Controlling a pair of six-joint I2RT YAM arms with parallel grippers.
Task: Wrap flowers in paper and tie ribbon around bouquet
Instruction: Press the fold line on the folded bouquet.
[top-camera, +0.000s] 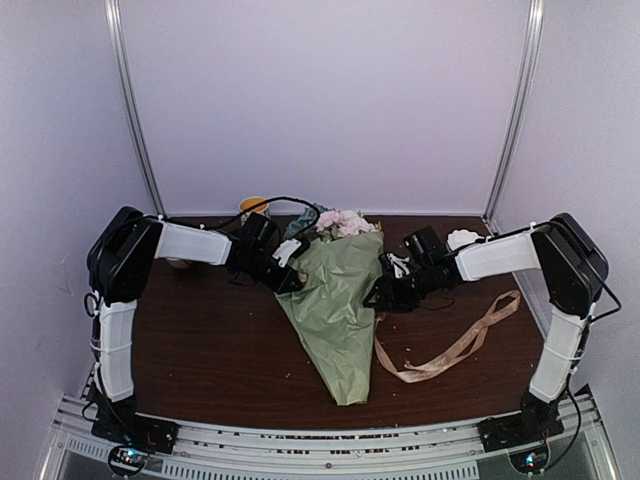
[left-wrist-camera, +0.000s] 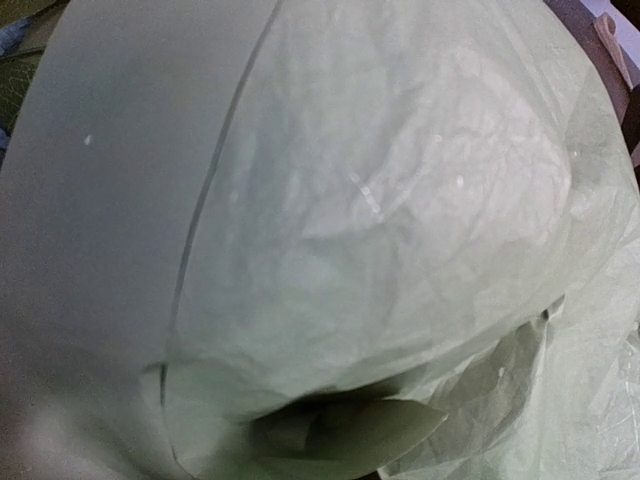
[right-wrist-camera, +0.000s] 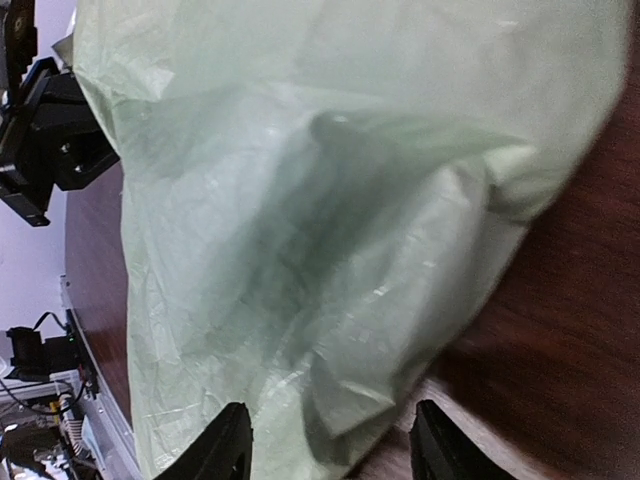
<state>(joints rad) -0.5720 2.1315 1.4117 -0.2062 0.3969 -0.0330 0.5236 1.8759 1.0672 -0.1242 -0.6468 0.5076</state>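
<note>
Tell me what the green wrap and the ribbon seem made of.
The paper: thin, matte sage green, finely crinkled; light shows through it in the wrist views, so tissue-like paper, possibly thin film. The ribbon: flat, dull tan, lying in limp loops; fabric or paper, too small to tell.

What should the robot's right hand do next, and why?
Probably move the right gripper, still open, toward the front over the lower part of the paper: the left gripper is shut at its other side, and the ribbon lies untied on the table.
</note>
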